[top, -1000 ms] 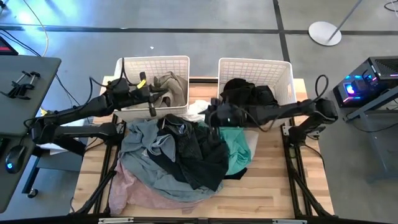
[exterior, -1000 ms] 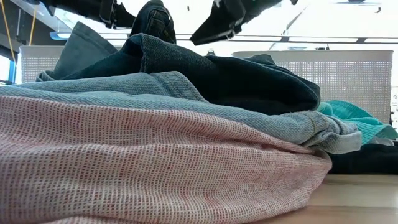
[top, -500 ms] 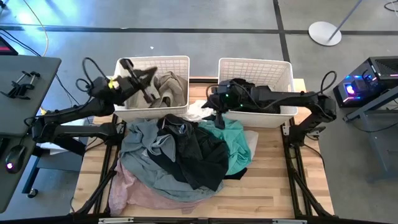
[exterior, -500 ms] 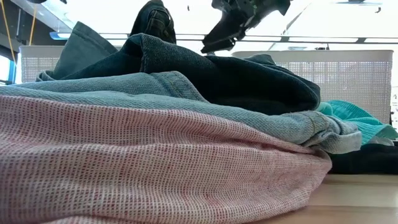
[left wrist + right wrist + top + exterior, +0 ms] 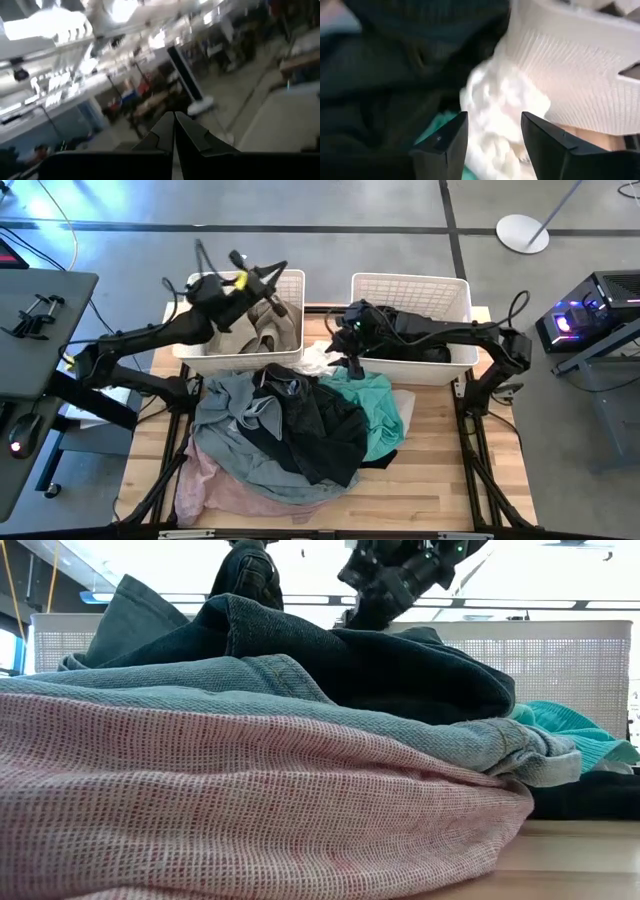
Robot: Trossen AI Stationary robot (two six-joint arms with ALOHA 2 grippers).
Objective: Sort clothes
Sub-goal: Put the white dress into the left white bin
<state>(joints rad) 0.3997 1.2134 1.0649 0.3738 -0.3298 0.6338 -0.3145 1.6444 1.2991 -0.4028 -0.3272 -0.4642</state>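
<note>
Fingers of the right gripper (image 5: 490,145) stand parted over the white garment (image 5: 505,105), ready to close; the left gripper (image 5: 275,275), clenched empty, hovers above its basket (image 5: 200,290).

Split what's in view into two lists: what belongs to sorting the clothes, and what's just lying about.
Belongs to the job:
pile of clothes
white garment
beige garment
left basket
right basket
right gripper, open over the white garment
left gripper, shut, raised

Just lying about:
clamp
computer mouse
round stand base
</note>
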